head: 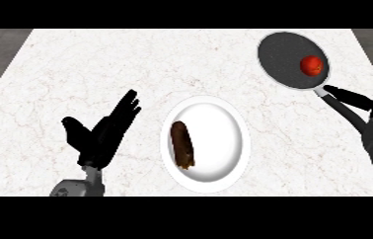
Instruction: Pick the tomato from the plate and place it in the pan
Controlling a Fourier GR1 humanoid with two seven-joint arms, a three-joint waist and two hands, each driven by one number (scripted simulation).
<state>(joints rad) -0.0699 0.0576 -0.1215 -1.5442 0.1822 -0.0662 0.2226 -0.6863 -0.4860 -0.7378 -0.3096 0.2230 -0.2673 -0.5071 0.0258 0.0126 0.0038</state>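
Observation:
The red tomato (313, 65) lies inside the dark pan (284, 50) at the far right of the counter, toward the pan's right side. The white plate (218, 134) sits at the middle front and holds only a brown elongated piece of food (182, 145). My right hand (352, 98) shows only as straight black fingers at the right edge. They lie just below the pan, beside its long dark handle (355, 127), and are clear of the tomato. My left hand (102, 132) rests open left of the plate, fingers up, holding nothing.
The white marble counter (109, 60) spreads wide to the left and behind the plate. Its far edge runs along the top, with dark floor showing at both upper corners.

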